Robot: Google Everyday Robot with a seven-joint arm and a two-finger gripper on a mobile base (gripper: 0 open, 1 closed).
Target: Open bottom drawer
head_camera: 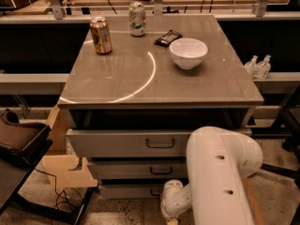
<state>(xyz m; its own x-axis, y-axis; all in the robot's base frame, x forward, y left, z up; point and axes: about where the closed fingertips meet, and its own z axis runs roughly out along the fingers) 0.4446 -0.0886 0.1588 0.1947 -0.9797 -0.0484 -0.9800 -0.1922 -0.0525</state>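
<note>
Gripper [171,218]: at the bottom edge, under the white wrist, just right of the bottom drawer's handle [154,191]; whether open or closed cannot be told.
Arm [220,172]: bulky, white, in the right foreground, covering the drawers' right ends.
Bottom drawer [126,191]: lowest of three grey fronts, beneath the middle drawer [131,168] and top drawer [117,144].
Tabletop [187,88]: copper can [101,35], green can [137,18], dark packet [168,37] just beside white bowl [188,52].
</note>
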